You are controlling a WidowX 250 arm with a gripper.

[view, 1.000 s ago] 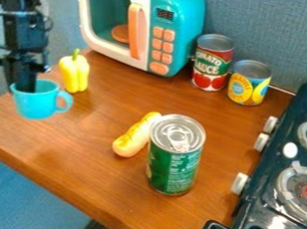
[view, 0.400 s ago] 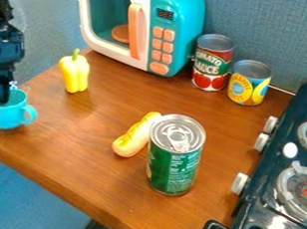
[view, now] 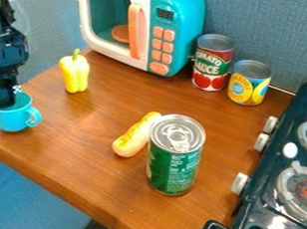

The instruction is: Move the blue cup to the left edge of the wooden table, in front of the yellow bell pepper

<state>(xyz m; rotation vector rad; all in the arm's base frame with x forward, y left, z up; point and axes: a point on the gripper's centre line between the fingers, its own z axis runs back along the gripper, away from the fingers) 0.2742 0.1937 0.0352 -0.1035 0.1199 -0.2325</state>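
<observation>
My claw [view: 5, 100] sits inside the turquoise cup [view: 13, 120], hemmed in by its wall, its spread something I can't tell.

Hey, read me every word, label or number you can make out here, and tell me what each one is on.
"TOMATO SAUCE": the red and green metal can.
Unreadable lettering: the short yellow and blue metal can.
Print too small to read: the tall green metal can.
Digits too small to be sure of: the dark display on the teal and white toy microwave.
</observation>
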